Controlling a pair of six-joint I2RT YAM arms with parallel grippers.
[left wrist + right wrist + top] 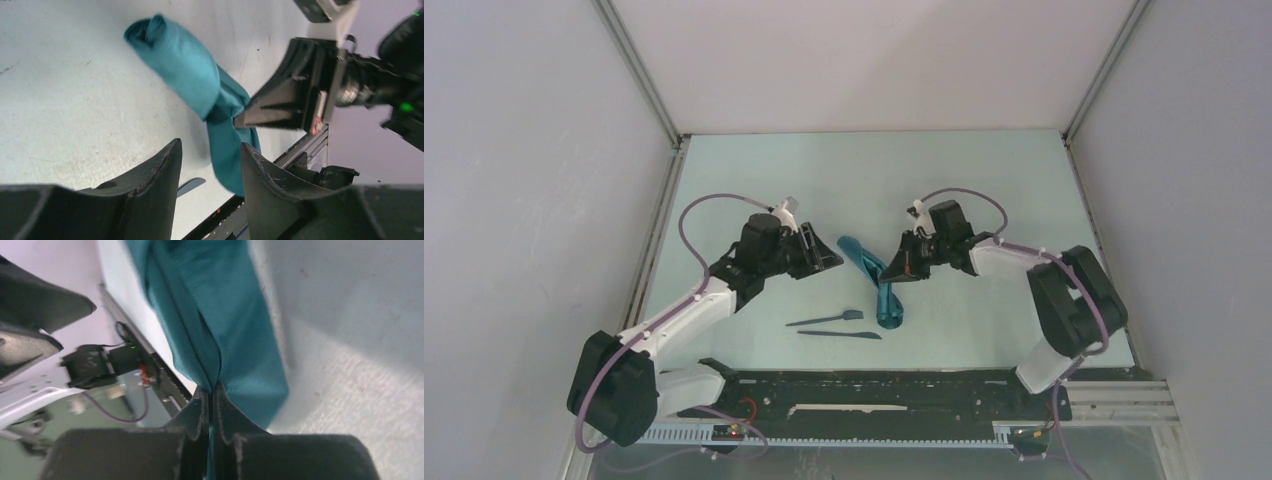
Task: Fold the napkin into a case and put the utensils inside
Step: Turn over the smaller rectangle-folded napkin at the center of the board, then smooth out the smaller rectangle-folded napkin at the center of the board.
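Note:
The teal-green napkin lies bunched in a long crumpled strip at the middle of the table. My right gripper is shut on a fold of it near its middle; the cloth runs up from between the closed fingertips. My left gripper is open and empty, just left of the napkin's far end. The fork and the knife lie side by side on the table in front of the napkin. One utensil tip shows between my left fingers.
A black rail runs along the near table edge by the arm bases. Grey walls close in the pale table on the left, right and back. The right arm's gripper body fills the right of the left wrist view.

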